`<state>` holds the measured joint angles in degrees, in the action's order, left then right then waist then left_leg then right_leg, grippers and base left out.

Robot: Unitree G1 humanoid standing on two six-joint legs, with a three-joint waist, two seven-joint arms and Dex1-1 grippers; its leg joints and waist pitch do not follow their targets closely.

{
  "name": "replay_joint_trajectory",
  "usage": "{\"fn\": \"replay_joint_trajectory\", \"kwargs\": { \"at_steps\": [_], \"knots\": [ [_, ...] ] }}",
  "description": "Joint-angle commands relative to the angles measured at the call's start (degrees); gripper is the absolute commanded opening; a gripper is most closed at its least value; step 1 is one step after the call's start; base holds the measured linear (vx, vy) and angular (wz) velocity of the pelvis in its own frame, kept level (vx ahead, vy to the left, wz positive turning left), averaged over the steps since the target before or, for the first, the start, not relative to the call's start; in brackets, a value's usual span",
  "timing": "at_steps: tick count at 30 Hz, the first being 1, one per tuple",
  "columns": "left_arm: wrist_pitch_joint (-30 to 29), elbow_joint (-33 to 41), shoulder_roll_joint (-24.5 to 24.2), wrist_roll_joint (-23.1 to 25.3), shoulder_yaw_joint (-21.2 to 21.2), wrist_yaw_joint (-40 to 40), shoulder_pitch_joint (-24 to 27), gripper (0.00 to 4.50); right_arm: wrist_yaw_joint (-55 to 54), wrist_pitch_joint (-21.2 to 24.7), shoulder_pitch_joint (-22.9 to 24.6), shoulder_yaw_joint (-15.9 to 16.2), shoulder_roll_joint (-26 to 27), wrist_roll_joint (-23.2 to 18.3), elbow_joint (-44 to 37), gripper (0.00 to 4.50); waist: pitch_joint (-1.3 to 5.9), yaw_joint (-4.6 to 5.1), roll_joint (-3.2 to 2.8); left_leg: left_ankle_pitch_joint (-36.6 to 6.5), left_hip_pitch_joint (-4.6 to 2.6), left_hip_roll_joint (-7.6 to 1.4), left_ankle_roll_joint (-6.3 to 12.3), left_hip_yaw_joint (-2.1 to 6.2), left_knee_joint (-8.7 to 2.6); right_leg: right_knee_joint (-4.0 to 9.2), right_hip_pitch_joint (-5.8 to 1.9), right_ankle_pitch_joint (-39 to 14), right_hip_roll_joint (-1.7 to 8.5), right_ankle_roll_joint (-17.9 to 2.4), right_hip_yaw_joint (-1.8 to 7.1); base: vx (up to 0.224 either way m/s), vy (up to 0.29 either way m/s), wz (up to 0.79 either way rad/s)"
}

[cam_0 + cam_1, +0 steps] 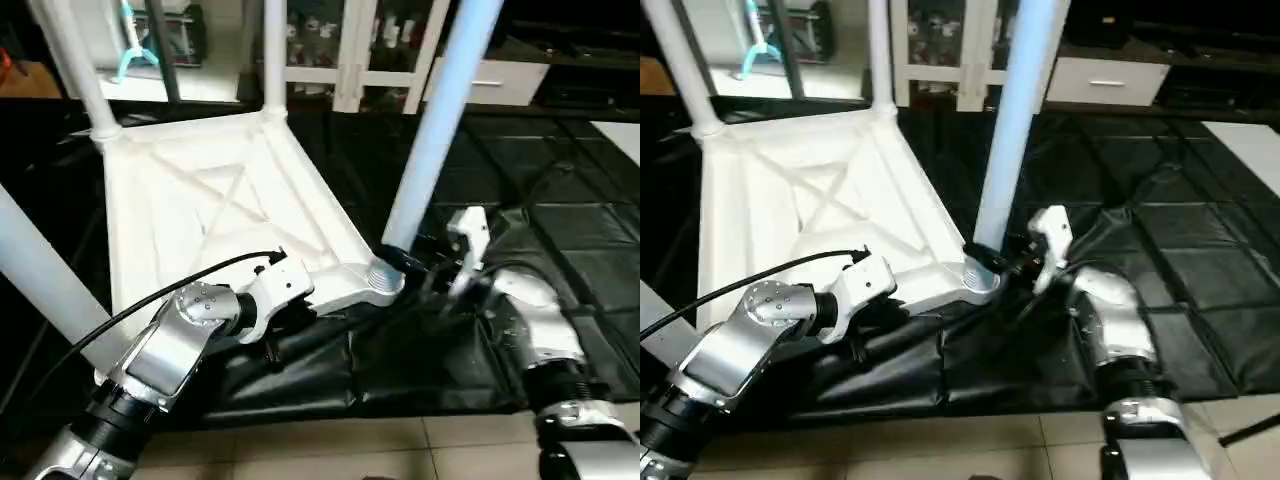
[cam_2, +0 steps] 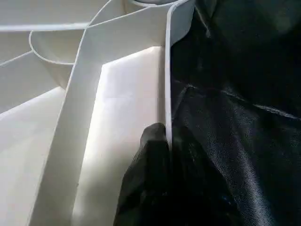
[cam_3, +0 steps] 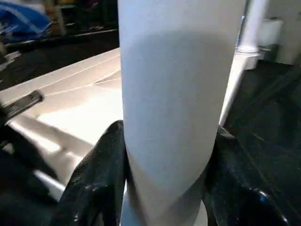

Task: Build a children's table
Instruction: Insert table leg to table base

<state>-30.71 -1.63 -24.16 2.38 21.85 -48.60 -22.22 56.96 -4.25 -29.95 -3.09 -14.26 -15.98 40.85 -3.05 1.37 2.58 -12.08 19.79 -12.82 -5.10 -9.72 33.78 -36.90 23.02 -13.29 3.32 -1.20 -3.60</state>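
An upturned white children's table top (image 1: 200, 210) lies ribbed side up on a black sheet (image 1: 520, 230) spread over the tiled floor (image 1: 330, 450), legs rising from its corner sockets. The left pincer (image 2: 165, 141) is pinched tight on the thin rim at the top's near edge. The right pincer (image 3: 164, 155) clasps the base of the near-right leg (image 1: 435, 130), one black finger on either side, just above its socket (image 1: 383, 277)
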Motion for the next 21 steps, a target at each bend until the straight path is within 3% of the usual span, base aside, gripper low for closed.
{"fn": "replay_joint_trajectory", "kwargs": {
  "at_steps": [1, 9, 10, 11, 13, 15, 16, 17, 18, 19, 21],
  "knots": [
    [0.01, -0.53, 0.98, -0.12, 2.08, -0.48, 0.55, 0.0, -4.51, 6.62, 4.09, 3.01, 0.69, 5.17, 8.38, 1.87, 0.74, 0.37, -0.5, -17.67, 0.31, -0.61, 0.85, 0.11, -4.58, 7.35, -1.23, -22.19, 3.47, -8.76, 3.02, 0.0, 0.0, 0.0],
    [-2.89, -2.49, 2.53, 1.02, 1.7, 2.14, -1.16, 0.0, -11.21, 6.76, 4.2, 3.46, 2.74, 6.47, 8.47, 1.87, 0.77, 0.45, -0.43, -17.48, 0.14, -0.56, 0.48, -0.02, -4.91, 7.66, -1.28, -22.3, 3.52, -8.49, 3.15, 0.0, 0.0, 0.0],
    [-4.74, -4.7, 4.22, 2.09, 1.13, 5.26, -2.4, 0.0, -16.66, 5.13, 3.82, 3.03, 3.59, 7.81, 9.79, 1.87, 0.79, 0.24, -0.54, -16.78, -0.53, -0.65, 0.21, -0.24, -4.98, 7.92, -0.91, -21.53, 3.53, -8.78, 3.18, 0.0, 0.0, 0.0],
    [-5.24, -5.27, 4.74, 2.33, 0.95, 6.11, -2.74, 0.0, -18.22, 4.56, 3.73, 2.85, 3.81, 8.13, 10.15, 1.87, 0.67, 0.25, -0.5, -16.88, -0.6, -0.61, 0.03, -0.33, -5.04, 7.97, -0.84, -21.52, 3.44, -8.89, 3.2, 0.0, 0.0, 0.0],
    [-7.11, -8.81, 8.41, 3.58, -0.96, 12.26, -5.03, 0.0, -27.79, 1.39, 3.37, 1.27, 5.31, 9.34, 11.84, 1.87, 0.66, 0.03, -0.62, -17.48, -1.5, -0.67, -1.02, -0.69, -4.91, 8.18, -0.24, -20.75, 3.47, -9.63, 3.36, 0.0, 0.0, 0.0],
    [-7.14, -8.9, 8.51, 3.61, -1.01, 12.42, -5.09, 0.0, -28.02, 1.33, 3.36, 1.23, 5.35, 9.35, 11.87, 1.87, 0.82, -0.13, -0.58, -17.72, -1.73, -0.67, -1.15, -0.78, -4.93, 8.06, -0.36, -19.29, 3.31, -9.8, 3.32, 0.008, 0.006, 0.09],
    [-7.45, -10.18, 10.24, 3.45, -2.38, 14.87, -6.12, 0.0, -31.1, 0.08, 3.17, 0.39, 5.99, 9.33, 12.52, 1.87, 0.77, -0.15, -0.6, -16.68, -1.02, -0.61, -0.87, -0.71, -5.14, 7.6, -0.85, -16.49, 3.11, -9.82, 3.42, 0.0, 0.0, 0.0],
    [-7.78, -11.89, 12.8, 2.6, -4.94, 18.29, -7.61, 0.0, -35.31, -2.32, 3.04, -0.52, 6.76, 9.6, 13.03, 1.87, 0.78, 0.02, -0.43, -15.37, -0.75, -0.69, -0.86, -0.81, -5.2, 7.49, -1.06, -14.1, 3.14, -10.05, 3.56, 0.0, 0.0, 0.0],
    [-7.96, -13.54, 15.2, 1.74, -7.33, 21.49, -9.17, 0.0, -38.37, -4.05, 2.92, -1.16, 7.5, 9.61, 13.37, 1.87, 0.9, -0.16, -0.52, -15.03, -0.85, -0.52, -0.88, -0.83, -5.1, 7.38, -1.06, -13.26, 3.0, -10.01, 3.54, 0.0, 0.0, 0.0],
    [-7.56, -15.17, 17.37, 0.84, -9.65, 24.52, -10.79, 0.0, -41.43, -5.94, 2.87, -1.67, 8.23, 9.88, 13.43, 1.87, 1.11, -0.08, -0.24, -13.05, -0.49, -0.37, -0.51, -0.88, -4.99, 6.91, -1.67, -9.29, 2.85, -10.26, 3.85, 0.0, 0.0, 0.0],
    [-6.16, -17.46, 19.9, -0.12, -12.44, 28.2, -13.24, 0.0, -43.9, -8.59, 2.64, -2.1, 9.47, 10.16, 13.09, 1.87, 1.25, -0.15, -0.29, -11.01, -0.25, -0.08, 0.15, -0.89, -4.86, 6.71, -1.98, -6.35, 2.78, -10.29, 3.9, 0.0, 0.0, 0.0]
  ]
}}
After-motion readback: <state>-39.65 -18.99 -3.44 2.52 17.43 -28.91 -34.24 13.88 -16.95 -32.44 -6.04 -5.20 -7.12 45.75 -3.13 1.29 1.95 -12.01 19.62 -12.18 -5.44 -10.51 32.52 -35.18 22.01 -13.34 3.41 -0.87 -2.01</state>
